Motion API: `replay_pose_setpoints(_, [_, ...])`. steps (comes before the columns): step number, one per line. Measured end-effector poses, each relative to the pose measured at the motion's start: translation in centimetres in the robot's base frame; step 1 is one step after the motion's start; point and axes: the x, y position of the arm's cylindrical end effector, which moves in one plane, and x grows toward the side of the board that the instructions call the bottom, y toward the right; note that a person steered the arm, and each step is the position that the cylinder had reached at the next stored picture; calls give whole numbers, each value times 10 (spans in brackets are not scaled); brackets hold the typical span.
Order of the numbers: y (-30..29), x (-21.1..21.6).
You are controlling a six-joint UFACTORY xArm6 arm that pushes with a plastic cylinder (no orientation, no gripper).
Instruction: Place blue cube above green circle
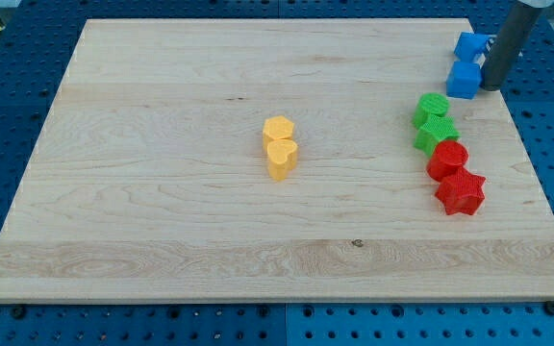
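fingers: none, a plain rod | my tip [490, 88] touches the blue cube [464, 80] at its right | blue cube above-right of the green circle [432, 107], near | second blue block [470, 45] just above | wooden worktop [162, 144]

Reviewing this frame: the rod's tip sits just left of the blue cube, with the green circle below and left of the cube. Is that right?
Not quite. The camera view shows my tip just to the right of the blue cube, not its left. The rest holds: the green circle lies below and left of the cube.
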Motion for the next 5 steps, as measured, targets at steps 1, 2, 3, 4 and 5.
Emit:
replay_pose_setpoints(1, [-2, -3])
replay_pose_setpoints(2, [-2, -3])
replay_pose_setpoints(3, [-8, 2])
replay_pose_setpoints(4, [-12, 2])
replay_pose_setpoints(5, [-28, 2])
